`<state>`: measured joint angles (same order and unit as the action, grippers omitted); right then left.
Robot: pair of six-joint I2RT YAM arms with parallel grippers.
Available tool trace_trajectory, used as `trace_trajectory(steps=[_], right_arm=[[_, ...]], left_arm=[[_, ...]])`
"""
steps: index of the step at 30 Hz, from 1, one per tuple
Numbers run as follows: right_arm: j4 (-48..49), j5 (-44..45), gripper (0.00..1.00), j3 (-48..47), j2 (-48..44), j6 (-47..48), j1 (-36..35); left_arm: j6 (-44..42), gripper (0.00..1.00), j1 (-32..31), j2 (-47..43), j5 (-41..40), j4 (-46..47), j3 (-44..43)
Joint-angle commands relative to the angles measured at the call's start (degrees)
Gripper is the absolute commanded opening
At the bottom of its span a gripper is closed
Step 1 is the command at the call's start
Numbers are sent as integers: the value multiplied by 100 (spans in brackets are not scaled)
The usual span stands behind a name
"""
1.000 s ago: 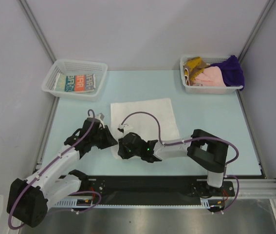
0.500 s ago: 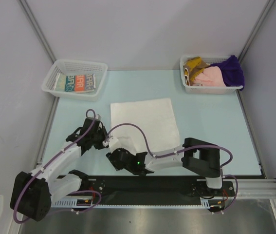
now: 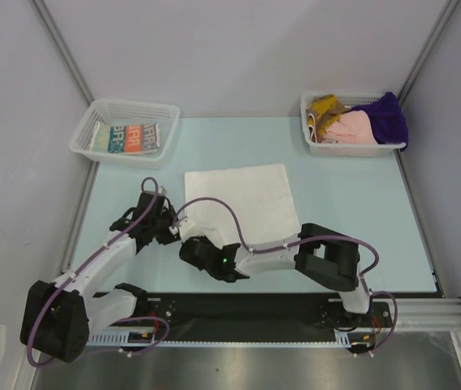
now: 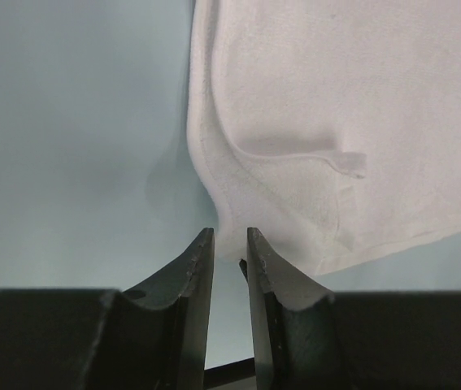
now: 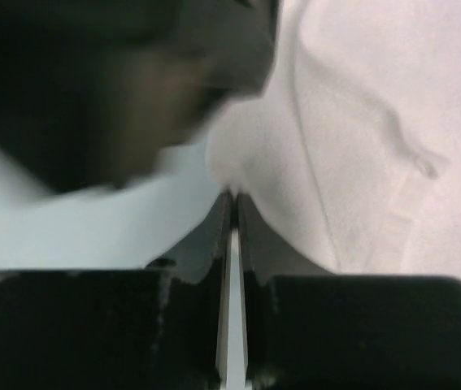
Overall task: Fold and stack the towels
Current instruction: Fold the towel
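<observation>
Snapping shut after a brief reopening, right gripper [image 5: 232,197] pinches white towel [image 3: 242,195] toward worktop's [image 3: 352,203] near-left corner, beside left gripper [image 4: 228,237], still partly open; folding can begin.

Left white plastic mesh basket [image 3: 84,144] at far-left corner of pale blue tabletop [image 3: 360,215], right white plastic mesh basket [image 3: 352,149] at far-right corner, grey panel walls [image 3: 238,49] around, black mounting rail [image 3: 250,308] along near edge.

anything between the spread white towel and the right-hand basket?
Nothing. The top external view shows only bare pale-blue table between the white towel and the right basket.
</observation>
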<state>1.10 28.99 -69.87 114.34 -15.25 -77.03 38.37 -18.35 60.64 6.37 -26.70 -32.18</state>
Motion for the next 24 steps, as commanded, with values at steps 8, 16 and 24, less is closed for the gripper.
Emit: trace_trajectory(steps=[8,16,24], right_arm=[[890,-1931,9,1088,-1414,-1041,1724],[1515,-3154,10,1511,-1257,-1920,2632],[1103,-2549,39,1502,-1388,-1675,2685]], left_arm=[[-234,28,16,122,557,463,-412],[4,26,-432,1080,532,1122,-622],[302,29,-696,1898,269,1598,-842]])
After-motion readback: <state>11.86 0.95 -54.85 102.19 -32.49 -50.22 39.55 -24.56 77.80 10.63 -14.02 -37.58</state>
